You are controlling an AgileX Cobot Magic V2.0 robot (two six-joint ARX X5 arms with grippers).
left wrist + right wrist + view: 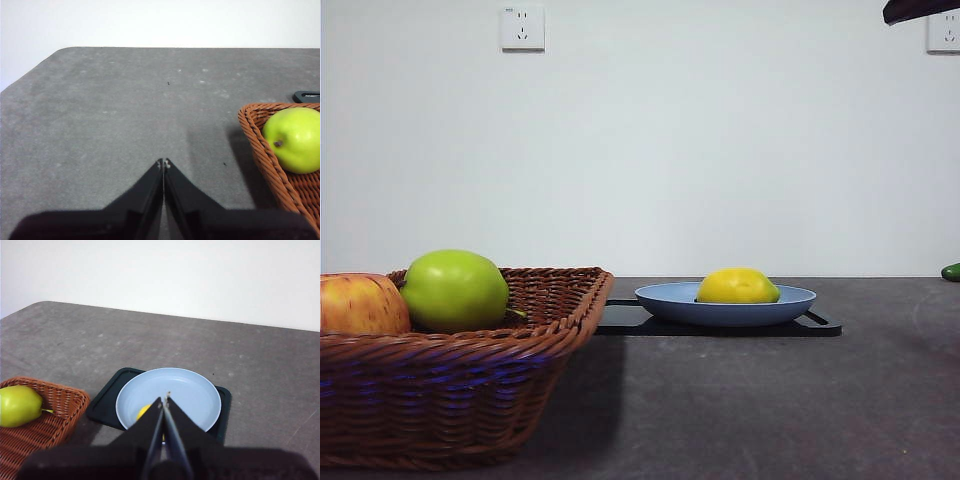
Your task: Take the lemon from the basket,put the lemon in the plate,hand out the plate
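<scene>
Both end effectors, left (163, 162) and right (163, 401), were closed, empty. We saw the lemon (738, 286) in the plate (665, 299); we judged the plate stiff, slick, best gripped at its rim.

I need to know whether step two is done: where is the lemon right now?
The lemon lies in the light-blue plate on the black tray, right of the basket in the front view; the right claw hangs shut above it.
</scene>
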